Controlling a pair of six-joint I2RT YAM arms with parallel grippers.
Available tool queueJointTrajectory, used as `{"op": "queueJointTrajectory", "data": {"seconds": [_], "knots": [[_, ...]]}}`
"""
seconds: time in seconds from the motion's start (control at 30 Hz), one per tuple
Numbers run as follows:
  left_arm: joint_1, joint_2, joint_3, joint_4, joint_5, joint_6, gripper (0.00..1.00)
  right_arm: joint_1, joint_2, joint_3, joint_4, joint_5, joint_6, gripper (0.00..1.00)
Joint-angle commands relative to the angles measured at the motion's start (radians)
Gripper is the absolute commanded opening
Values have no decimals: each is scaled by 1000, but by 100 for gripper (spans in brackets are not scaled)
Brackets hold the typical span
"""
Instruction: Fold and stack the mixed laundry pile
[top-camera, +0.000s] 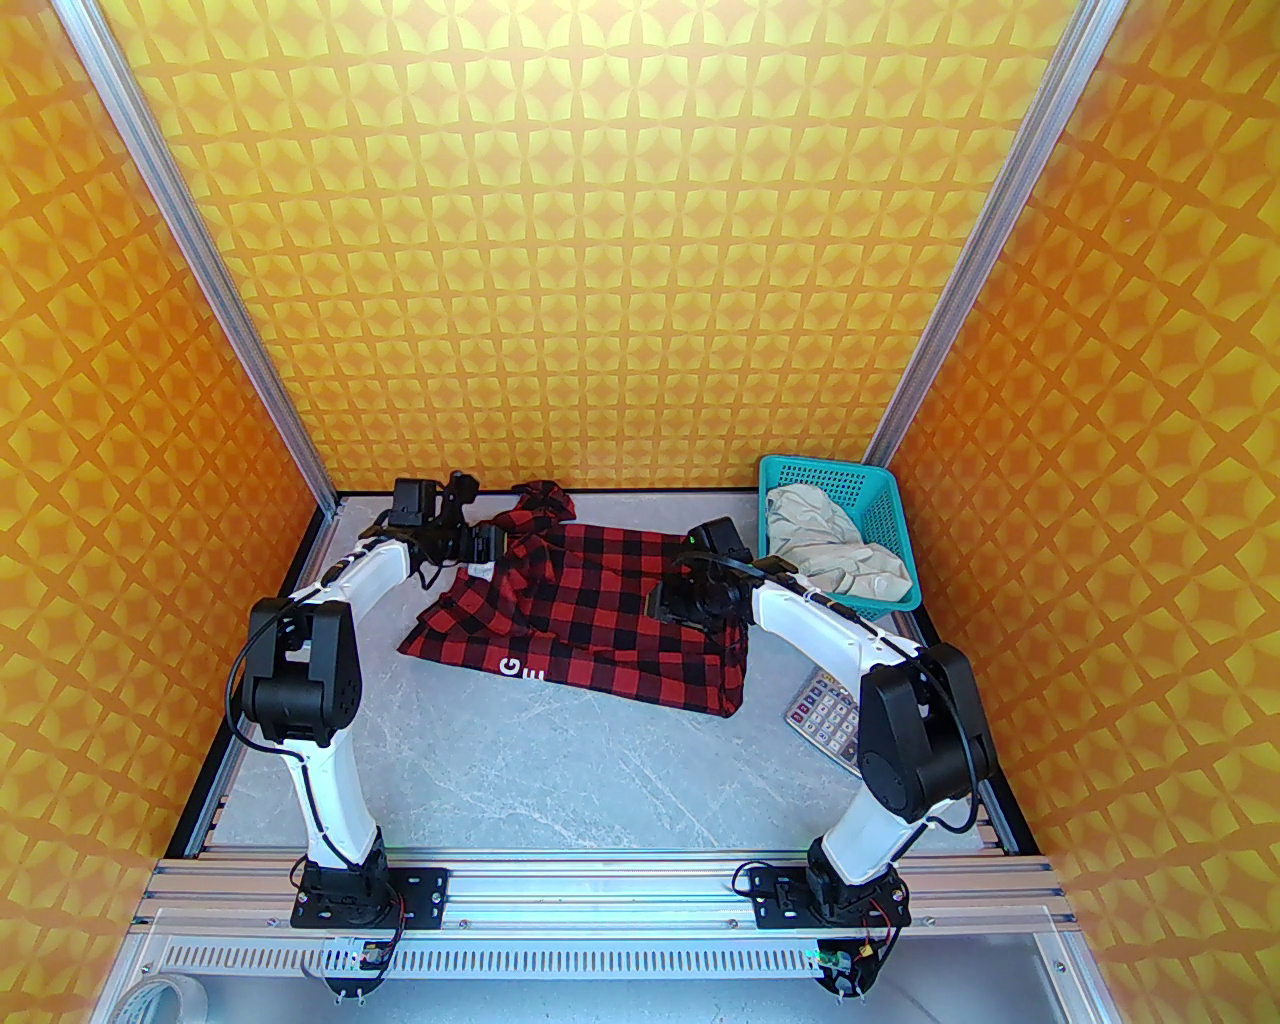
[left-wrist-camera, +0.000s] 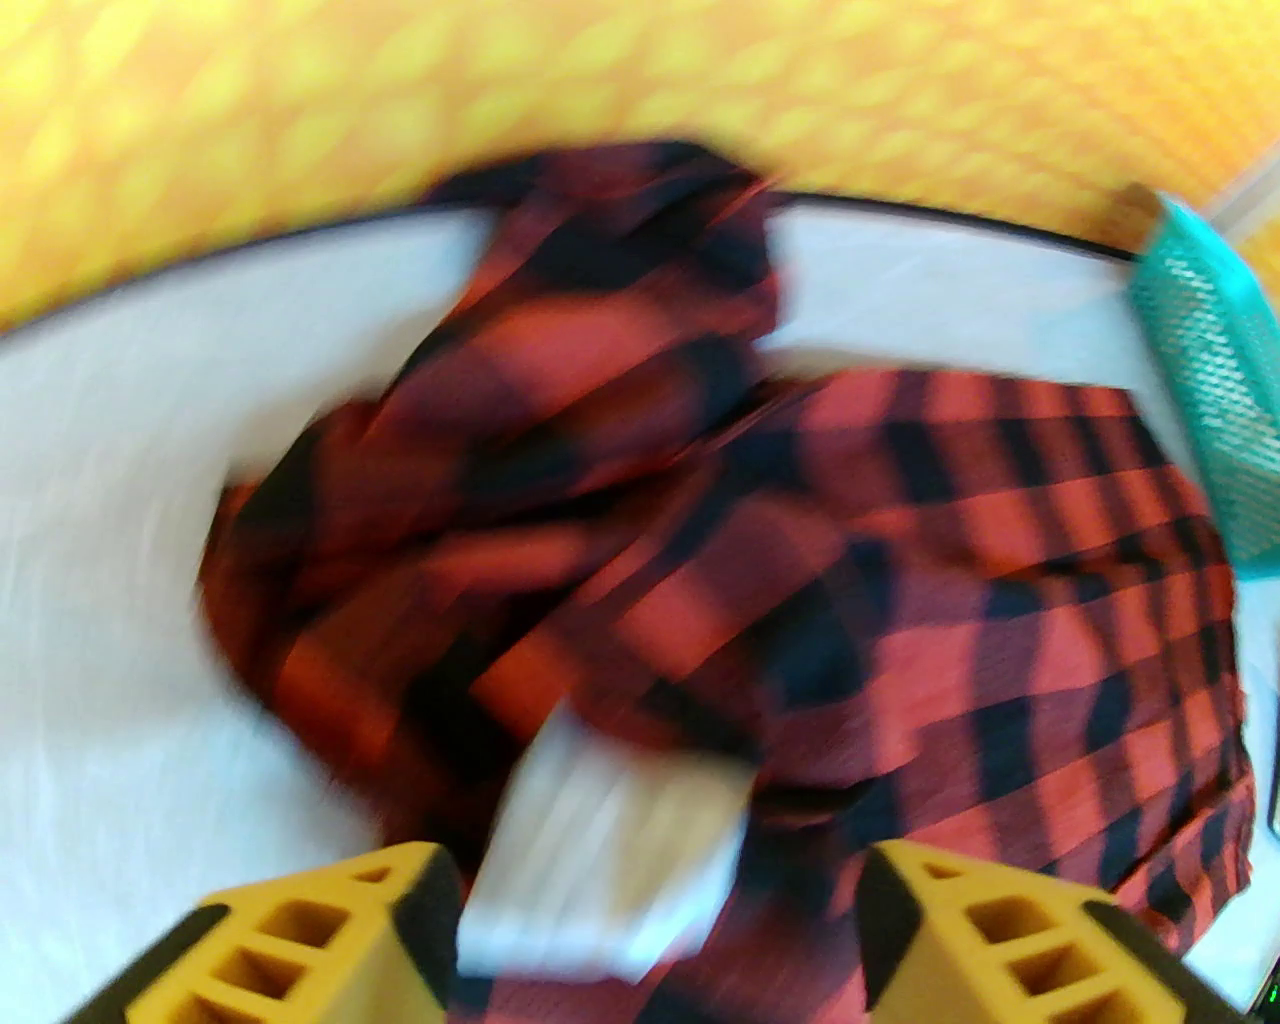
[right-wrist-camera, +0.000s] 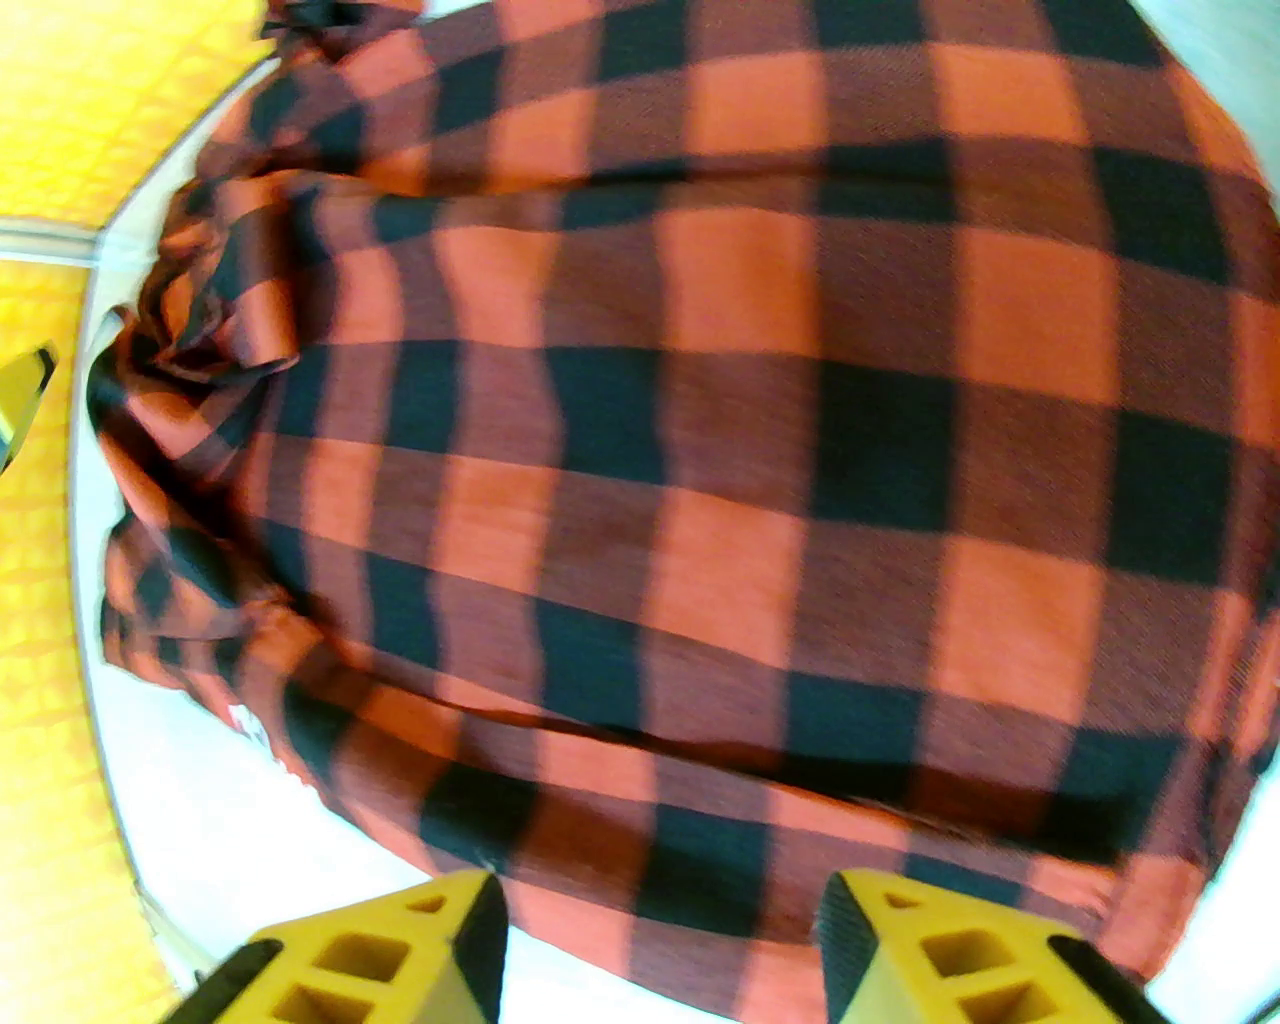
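- Top view: the red-and-black check shirt (top-camera: 600, 610) lies spread on the worktop (top-camera: 550, 760) towards its far edge. Its body is roughly flat, and one part is bunched and twisted up at the far-left side, with white lettering at the near hem.
- The cream garment (top-camera: 830, 550) sits crumpled in the teal basket (top-camera: 820, 470) at the far-right corner. A calculator (top-camera: 825, 715) lies near the right edge, beside the shirt.
- The left gripper (top-camera: 488, 545) hangs at the bunched far-left part of the shirt, and the right gripper (top-camera: 668, 605) is over its right side.
- Left wrist view, heavily blurred: the left gripper (left-wrist-camera: 655, 880) has its fingers spread, with nothing pinched between them. The rumpled part of the shirt (left-wrist-camera: 900, 600) lies below, and the basket (left-wrist-camera: 1210, 370) stands at the right. A pale patch shows between the fingers; what it is cannot be told.
- Right wrist view: the right gripper (right-wrist-camera: 660, 900) is also spread, above the smooth check cloth (right-wrist-camera: 700, 450) and close to its edge, gripping nothing.
- Judgement: the step in hand is laying out the shirt before the first fold. The cream garment is not yet started and nothing is stacked.
- The next move calls for a fresh pinch on the bunched far-left part, to draw it out flat or fold it across the body.
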Motion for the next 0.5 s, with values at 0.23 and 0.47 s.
{"op": "queueJointTrajectory", "data": {"seconds": [0.23, 0.47], "knots": [[125, -233, -253, -194, -209, -179, 86, -163, -220, -303, -134, 73, 81, 64], [131, -174, -328, -150, -148, -260, 95, -186, -144, -378, -15, -38, 137, 62]]}}
